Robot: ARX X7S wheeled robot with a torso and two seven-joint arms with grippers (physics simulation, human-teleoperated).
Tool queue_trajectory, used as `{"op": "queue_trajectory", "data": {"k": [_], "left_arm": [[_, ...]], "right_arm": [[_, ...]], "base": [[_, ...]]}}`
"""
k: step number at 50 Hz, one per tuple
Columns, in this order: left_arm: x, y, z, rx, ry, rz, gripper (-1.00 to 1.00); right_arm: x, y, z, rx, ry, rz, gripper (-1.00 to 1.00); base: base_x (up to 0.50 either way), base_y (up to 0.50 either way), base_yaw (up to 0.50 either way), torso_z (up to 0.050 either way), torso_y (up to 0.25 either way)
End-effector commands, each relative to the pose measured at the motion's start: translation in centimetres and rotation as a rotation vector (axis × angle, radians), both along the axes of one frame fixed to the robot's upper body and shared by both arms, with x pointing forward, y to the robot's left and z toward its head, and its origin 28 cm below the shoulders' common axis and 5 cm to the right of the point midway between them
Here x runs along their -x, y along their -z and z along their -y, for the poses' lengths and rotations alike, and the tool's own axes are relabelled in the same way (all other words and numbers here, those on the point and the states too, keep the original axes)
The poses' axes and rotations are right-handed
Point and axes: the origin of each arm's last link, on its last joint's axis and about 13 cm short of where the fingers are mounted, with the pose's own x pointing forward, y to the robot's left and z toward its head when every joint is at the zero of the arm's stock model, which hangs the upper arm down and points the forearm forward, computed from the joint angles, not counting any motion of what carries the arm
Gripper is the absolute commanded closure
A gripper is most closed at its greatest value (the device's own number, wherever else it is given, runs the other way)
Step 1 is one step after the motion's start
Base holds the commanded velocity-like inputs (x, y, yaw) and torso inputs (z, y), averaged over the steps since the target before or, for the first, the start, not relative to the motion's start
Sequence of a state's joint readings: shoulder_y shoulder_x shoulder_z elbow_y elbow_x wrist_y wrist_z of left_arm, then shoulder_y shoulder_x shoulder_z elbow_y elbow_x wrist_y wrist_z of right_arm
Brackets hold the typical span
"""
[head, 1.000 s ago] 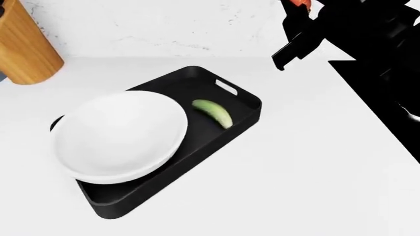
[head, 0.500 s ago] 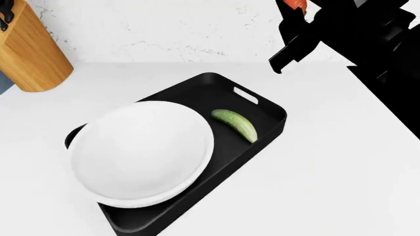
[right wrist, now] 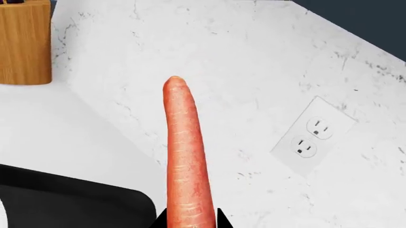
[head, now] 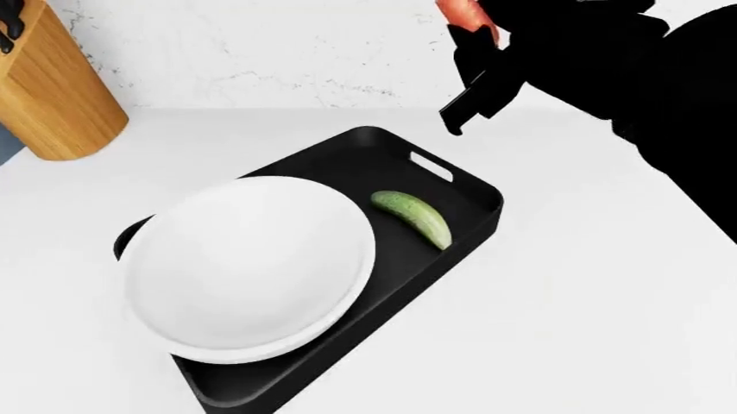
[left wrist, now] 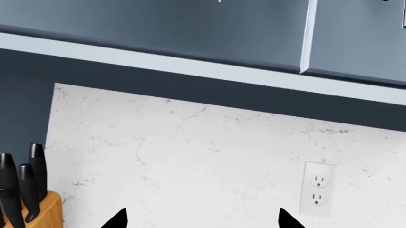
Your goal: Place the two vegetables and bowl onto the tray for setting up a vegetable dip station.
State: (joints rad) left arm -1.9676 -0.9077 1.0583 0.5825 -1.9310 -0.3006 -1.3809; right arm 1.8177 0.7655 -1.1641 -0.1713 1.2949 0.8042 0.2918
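Orange carrot (right wrist: 186, 156) is sitting clamped in your right tool (right wrist: 189, 219), its length sticking straight out past the black fingertips toward the marbled backsplash (right wrist: 254, 80). From the head view you are holding that right tool up above the far end of the tray (head: 475, 226), with just a bit of the carrot showing at the upper edge.

On the white desk (head: 576, 293) the black tray is lying at an angle. The white bowl (head: 248, 267) is filling most of it, overhanging the tray's long rim on the left. The green cucumber (head: 412, 217) is lying on the tray floor just beside the bowl, toward the end with the slot handle (head: 431, 165), apart from the bowl's edge.

Your left tool (left wrist: 199, 221) is pointing at the backsplash with its two tips standing apart and nothing between them. A wooden knife block (head: 52, 86) is standing at the back left of the desk, and a wall socket (left wrist: 318, 189) is showing in both wrist views.
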Motion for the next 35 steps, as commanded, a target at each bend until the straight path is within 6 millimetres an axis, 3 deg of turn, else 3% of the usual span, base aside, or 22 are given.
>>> {"op": "queue_trajectory", "data": {"k": [1, 13, 23, 35], "left_arm": [[0.0, -0.2, -0.2, 0.006, -0.008, 0.004, -1.0], [0.0, -0.1, -0.1, 0.005, -0.01, 0.003, -1.0], [0.0, -0.1, -0.1, 0.004, -0.01, 0.002, -1.0], [0.0, -0.2, -0.2, 0.006, -0.012, 0.002, -1.0]], "right_arm": [[-1.2, -1.3, -1.5, -0.01, -0.046, -0.186, 1.0], [-3.5, -2.5, -2.6, 0.025, -0.046, -0.375, 1.0], [-4.7, -2.0, -3.2, 0.173, -0.063, -0.498, 1.0], [-6.1, -1.5, -3.2, 0.189, -0.045, -0.587, 1.0]], "base": [[0.0, 0.0, 0.0, 0.0, 0.0], [0.0, 0.0, 0.0, 0.0, 0.0], [0.0, 0.0, 0.0, 0.0, 0.0], [0.0, 0.0, 0.0, 0.0, 0.0]]}}
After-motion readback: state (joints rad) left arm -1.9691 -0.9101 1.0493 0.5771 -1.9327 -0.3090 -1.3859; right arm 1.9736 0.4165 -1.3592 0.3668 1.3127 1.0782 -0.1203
